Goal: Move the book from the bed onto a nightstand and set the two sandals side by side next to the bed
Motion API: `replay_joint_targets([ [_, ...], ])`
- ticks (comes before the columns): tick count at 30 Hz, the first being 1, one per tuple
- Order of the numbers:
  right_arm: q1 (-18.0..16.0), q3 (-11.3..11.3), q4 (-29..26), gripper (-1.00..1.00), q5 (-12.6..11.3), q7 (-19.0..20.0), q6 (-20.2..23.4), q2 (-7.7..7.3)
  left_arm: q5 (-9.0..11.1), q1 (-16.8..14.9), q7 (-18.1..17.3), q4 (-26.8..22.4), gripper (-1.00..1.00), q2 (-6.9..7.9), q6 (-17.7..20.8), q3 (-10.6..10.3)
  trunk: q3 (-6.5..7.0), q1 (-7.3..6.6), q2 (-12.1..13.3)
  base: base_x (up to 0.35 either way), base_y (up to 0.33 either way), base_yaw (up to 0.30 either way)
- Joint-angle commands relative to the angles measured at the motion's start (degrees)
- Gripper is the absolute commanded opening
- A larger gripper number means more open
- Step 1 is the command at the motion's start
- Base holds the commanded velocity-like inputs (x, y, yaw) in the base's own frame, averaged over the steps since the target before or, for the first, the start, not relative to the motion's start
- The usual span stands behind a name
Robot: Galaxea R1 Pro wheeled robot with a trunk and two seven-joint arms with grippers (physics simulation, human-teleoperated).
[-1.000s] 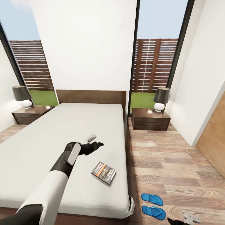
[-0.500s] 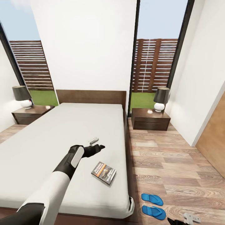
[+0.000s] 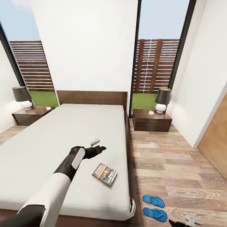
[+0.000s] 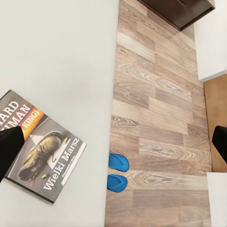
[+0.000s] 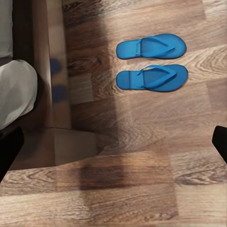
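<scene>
Our left gripper (image 3: 97, 144) has drifted slightly toward the right side of the bed (image 3: 47, 138) over the last second and has hardly moved in the last half of it; its fingers are spread wide and hold nothing above the grey mattress. The book (image 3: 104, 174) lies flat on the mattress just short of the gripper, nearer our body and a little right, close to the bed's right edge, untouched. Our right gripper (image 3: 189, 221) sits low over the wood floor, fingers spread apart. The two sandals (image 3: 154, 207) lie side by side on the floor next to the bed's foot corner. The right nightstand (image 3: 152, 121) stands well beyond, by the headboard.
</scene>
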Motion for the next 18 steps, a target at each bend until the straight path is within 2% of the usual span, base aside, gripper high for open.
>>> replay_joint_targets([
  [1,-0.1,0.5,0.3,1.00,-0.5,0.4,-0.3,0.02,-0.1,0.0,-0.1,0.0,1.00,-0.02,0.3,0.1,-0.06,0.00,0.0,0.000,0.000,0.000],
  [18,-0.1,0.5,0.3,1.00,-0.5,0.4,-0.3,0.04,0.0,0.0,-0.2,0.0,1.00,-0.08,0.2,0.1,-0.06,0.00,0.0,0.055,0.000,0.000],
])
